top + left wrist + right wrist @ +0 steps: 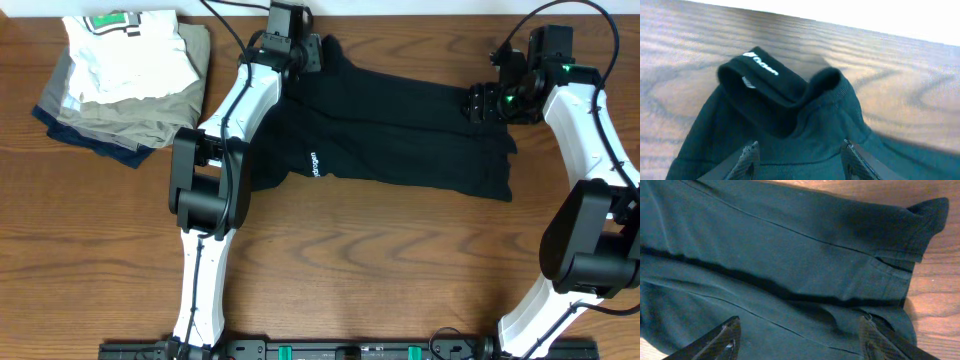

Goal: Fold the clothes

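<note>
Both left gripper [799,149] and right gripper [800,336] hang spread, empty, over the soft black long pants [400,140]; I'd pinch waistband [765,80] and hems [900,265] squarely, edges matched.

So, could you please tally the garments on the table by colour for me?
Black garment, spread out: 1
White garment, top of the folded pile: 1
Khaki garment, under it: 1
Grey garment, under the khaki one: 1
Navy garment, at the bottom: 1
Total: 5
</note>
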{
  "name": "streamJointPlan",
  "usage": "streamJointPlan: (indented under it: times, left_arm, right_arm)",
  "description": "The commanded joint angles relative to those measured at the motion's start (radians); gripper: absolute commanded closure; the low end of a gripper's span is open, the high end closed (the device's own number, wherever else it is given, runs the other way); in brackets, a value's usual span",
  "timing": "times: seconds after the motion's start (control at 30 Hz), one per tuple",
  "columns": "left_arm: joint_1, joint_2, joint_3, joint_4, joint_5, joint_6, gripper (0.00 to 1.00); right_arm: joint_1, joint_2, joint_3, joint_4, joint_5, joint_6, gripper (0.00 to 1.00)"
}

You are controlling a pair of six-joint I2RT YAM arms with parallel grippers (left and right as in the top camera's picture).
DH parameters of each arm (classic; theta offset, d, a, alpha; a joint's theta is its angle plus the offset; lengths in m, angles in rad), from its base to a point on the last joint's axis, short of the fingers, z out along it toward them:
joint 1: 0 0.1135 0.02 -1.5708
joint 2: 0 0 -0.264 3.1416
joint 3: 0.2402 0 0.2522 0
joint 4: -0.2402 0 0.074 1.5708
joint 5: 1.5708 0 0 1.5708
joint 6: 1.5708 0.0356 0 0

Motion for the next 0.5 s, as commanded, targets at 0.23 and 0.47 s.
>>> streamJointPlan:
  times: [0.23,0.47]
  left_arm:
    - [0.002,0.051,0.005,0.068,-0.057,-0.22,0.47]
    - [0.003,0.103,0.005,0.151,-0.056,-0.103,0.46]
  right_arm:
    - [0.008,0.005,0.011,-0.005,-0.019,0.013,0.28]
    - [0.008,0.005,0.011,-0.005,-0.019,0.013,0.28]
